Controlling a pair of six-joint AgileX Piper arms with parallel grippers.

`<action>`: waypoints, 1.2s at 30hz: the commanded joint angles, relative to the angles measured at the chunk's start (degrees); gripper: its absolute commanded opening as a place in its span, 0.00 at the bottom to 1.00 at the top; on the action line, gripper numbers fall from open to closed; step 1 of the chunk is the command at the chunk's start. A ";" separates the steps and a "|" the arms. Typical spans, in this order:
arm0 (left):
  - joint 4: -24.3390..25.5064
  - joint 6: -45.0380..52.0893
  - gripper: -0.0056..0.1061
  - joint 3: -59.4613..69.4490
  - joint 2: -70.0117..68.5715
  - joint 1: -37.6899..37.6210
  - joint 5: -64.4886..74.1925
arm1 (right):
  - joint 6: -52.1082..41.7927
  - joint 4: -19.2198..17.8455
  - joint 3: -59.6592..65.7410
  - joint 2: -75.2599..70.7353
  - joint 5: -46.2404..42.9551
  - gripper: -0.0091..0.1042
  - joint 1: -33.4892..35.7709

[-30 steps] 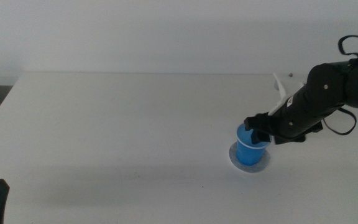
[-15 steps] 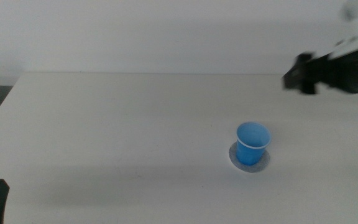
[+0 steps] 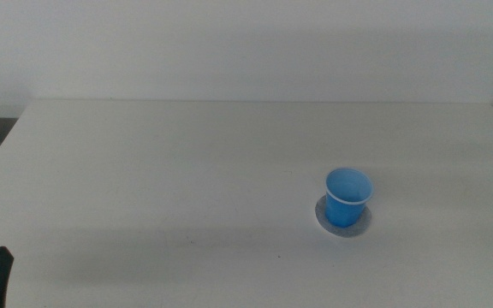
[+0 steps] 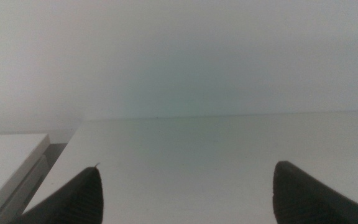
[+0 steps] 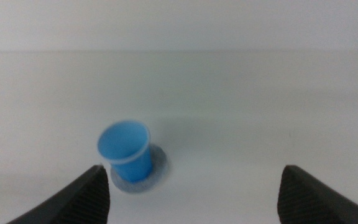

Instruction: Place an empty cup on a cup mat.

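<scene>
The white table fills nearly the whole middle view, a plain matt surface running back to a pale bare wall, with a strip of a lighter surface just past its left edge; nothing else stands on it. Toward the right side, nearer the front edge than the back, the cup mat lies flat, and the cup stands upright on it, mouth up and empty, sitting a little off the mat's centre so that more grey rim shows on one side. The task looks done, so the risk from here is mostly disturbance: the cup seems light and tapers to a narrow base, so I judge that a brush from an arm swinging back over that part of the table could tip it or slide it off the mat. The right end effector hangs clear of the cup with its jaws spread wide and nothing between them. The left end effector waits by the front left corner, jaws likewise wide and empty
</scene>
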 commanded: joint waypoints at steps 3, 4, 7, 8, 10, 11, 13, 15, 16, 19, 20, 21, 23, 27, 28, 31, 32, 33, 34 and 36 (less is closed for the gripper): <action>-0.13 -0.16 0.89 -0.02 -0.21 -0.06 -0.74 | 1.02 -1.33 8.05 -7.97 -2.57 0.90 -0.54; -0.13 -0.16 0.89 -0.02 -0.21 -0.06 -0.74 | 1.18 -1.33 9.99 -9.87 -3.66 0.90 -0.54; -0.13 -0.16 0.89 -0.02 -0.21 -0.06 -0.74 | 0.86 -1.10 15.98 -13.49 -10.78 0.90 -0.54; -0.13 -0.16 0.89 -0.02 -0.21 -0.06 -0.74 | 0.82 -1.10 17.92 -14.36 -14.03 0.90 -0.54; -0.13 -0.16 0.89 -0.02 -0.21 -0.06 -0.74 | 0.82 -0.82 21.26 -16.72 -17.67 0.90 -0.54; -0.13 -0.16 0.89 -0.02 -0.21 -0.06 -0.74 | 0.82 -0.82 22.89 -17.87 -18.59 0.90 -0.54; -0.13 -0.16 0.89 -0.02 -0.21 -0.06 -0.74 | 0.82 -0.82 25.85 -19.74 -18.83 0.90 -0.54; -0.13 -0.16 0.89 -0.02 -0.21 -0.06 -0.74 | 0.82 -0.40 28.50 -21.74 -19.12 0.90 -0.54; -0.13 -0.16 0.89 -0.02 -0.21 -0.06 -0.74 | 0.82 -0.40 29.67 -22.49 -19.12 0.90 -0.54; -0.13 -0.16 0.89 -0.02 -0.21 -0.06 -0.74 | 0.82 -0.40 32.71 -25.68 -19.00 0.90 -0.54; -0.13 -0.16 0.89 -0.02 -0.21 -0.06 -0.74 | 0.82 -0.40 33.73 -26.87 -19.00 0.90 -0.54; -0.13 -0.16 0.89 -0.02 -0.21 -0.06 -0.74 | 0.82 -0.40 34.58 -28.08 -19.00 0.90 -0.54; -0.13 -0.16 0.89 -0.02 -0.21 -0.06 -0.74 | 0.82 -0.40 35.93 -30.42 -19.00 0.90 -0.54; -0.13 -0.16 0.89 -0.02 -0.21 -0.06 -0.74 | 0.82 -0.66 36.01 -33.50 -16.22 0.90 -0.54; -0.13 -0.16 0.89 -0.02 -0.21 -0.06 -0.74 | 0.82 -1.32 36.01 -33.50 -16.22 0.90 -0.54; -0.13 -0.16 0.89 -0.02 -0.21 -0.06 -0.74 | 0.82 -1.31 36.01 -33.50 -15.91 0.90 -0.54; -0.13 -0.16 0.89 -0.02 -0.21 -0.06 -0.74 | 0.82 -1.31 36.01 -33.50 -15.91 0.90 -0.54; -0.13 -0.16 0.89 -0.02 -0.21 -0.06 -0.74 | 0.82 -1.31 36.01 -33.50 -15.91 0.90 -0.54; -0.13 -0.16 0.89 -0.02 -0.21 -0.06 -0.74 | 0.82 -1.31 36.01 -33.50 -15.91 0.90 -0.54; -0.13 -0.16 0.89 -0.02 -0.21 -0.06 -0.74 | 0.82 -1.31 36.01 -33.50 -15.91 0.90 -0.54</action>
